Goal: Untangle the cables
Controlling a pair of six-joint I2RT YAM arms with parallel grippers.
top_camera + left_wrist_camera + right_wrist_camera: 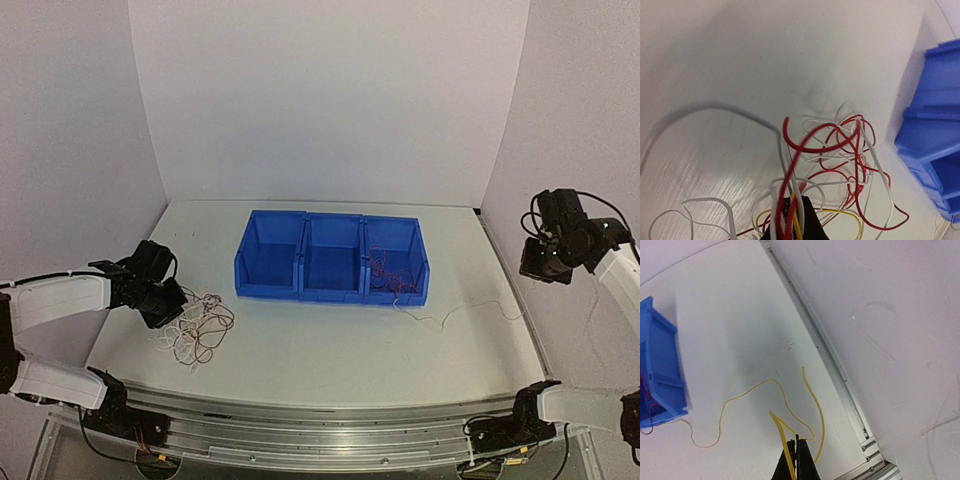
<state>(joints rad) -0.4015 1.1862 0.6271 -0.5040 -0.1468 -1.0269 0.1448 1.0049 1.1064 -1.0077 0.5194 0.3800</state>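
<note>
Left end effector [790, 222] pinching several tangle strands [809, 149], right end effector [796, 459] pinching yellow wire [771, 381]. Risk: multi-strand pull cinches knot; wire snags bin [660, 365] at 9 o'clock.

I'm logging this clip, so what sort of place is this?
Likely a robotics lab test cell: plain white table walled by blank panels, a blue three-compartment bin, and a loose wire tangle.

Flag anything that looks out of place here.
A yellow cable sprawls in loose loops across the table right of the blue bin, one end pinched in the right gripper. Left gripper holds the main tangle.
</note>
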